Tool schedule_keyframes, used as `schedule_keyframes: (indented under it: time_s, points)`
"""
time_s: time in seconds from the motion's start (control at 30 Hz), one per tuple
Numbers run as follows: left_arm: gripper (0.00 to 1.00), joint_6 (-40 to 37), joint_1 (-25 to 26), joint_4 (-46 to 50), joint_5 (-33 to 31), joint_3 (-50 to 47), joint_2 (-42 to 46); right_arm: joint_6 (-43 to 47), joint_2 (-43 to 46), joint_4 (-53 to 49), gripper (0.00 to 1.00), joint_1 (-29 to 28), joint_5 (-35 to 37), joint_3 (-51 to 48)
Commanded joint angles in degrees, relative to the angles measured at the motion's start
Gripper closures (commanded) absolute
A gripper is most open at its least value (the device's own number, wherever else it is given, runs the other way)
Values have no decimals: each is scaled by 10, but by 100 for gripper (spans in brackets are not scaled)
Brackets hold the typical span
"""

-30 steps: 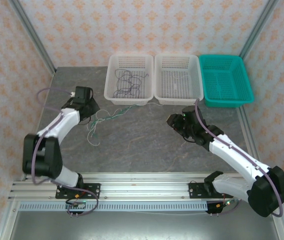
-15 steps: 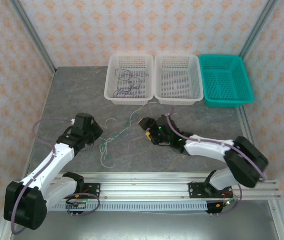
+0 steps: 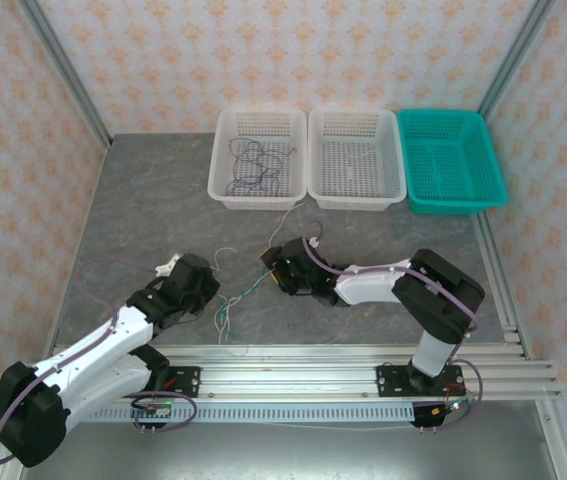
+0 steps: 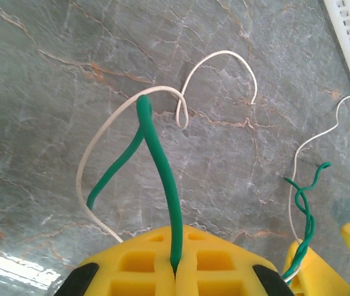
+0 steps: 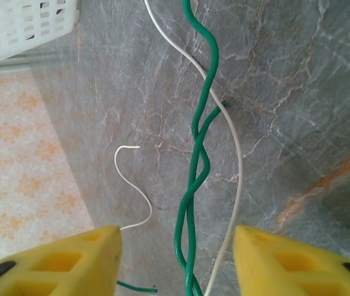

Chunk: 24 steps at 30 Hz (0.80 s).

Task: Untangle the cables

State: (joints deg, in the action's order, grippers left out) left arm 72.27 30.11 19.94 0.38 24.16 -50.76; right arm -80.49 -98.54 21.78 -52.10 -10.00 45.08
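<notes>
One thin green plastic-coated wire and one white wire lie twisted together, near mid-table. The left gripper clamps the green; the right gripper gapes astride both. Likely limp, light, slippery: grip beside the twist.

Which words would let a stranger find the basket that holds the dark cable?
At the far edge of the grey table stand three baskets in a row. Take the leftmost white basket. Unlike the middle white basket and the teal basket, it holds a loose coil of dark cable.
</notes>
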Motion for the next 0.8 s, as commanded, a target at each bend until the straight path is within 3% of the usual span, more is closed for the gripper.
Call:
schedule_keyframes:
  time_s: [0.0,0.07,0.13,0.2,0.27,0.33,0.37,0.43,0.5,0.63,0.77]
  points:
    - [100,34,18,-18,-41,3,-7,15,-14,-70,39,-3,6,38]
    - [100,33,26,-20,-48,10,-16,5,-29,-84,34,-9,1,45]
    - [100,26,28,-26,-45,17,-28,-6,-39,-49,40,-11,5,35]
    - [100,22,32,-29,-44,22,-39,12,-39,-37,52,-8,28,32]
    - [100,17,35,-41,-40,23,-48,64,-29,-84,76,2,53,44]
    - [90,-2,36,-55,-30,24,-50,119,-9,-110,100,14,77,41]
    - [80,-18,36,-54,-27,31,-47,142,11,-118,100,22,93,31]
    - [60,-71,35,-26,-39,58,-30,228,63,-115,100,38,106,11]
    - [45,-145,35,30,-69,105,-2,379,133,-123,100,50,100,-3]
    - [36,-265,29,104,-91,202,18,658,282,-135,100,51,90,-29]
    - [35,-317,7,144,-6,296,-19,942,352,-260,100,51,65,23]
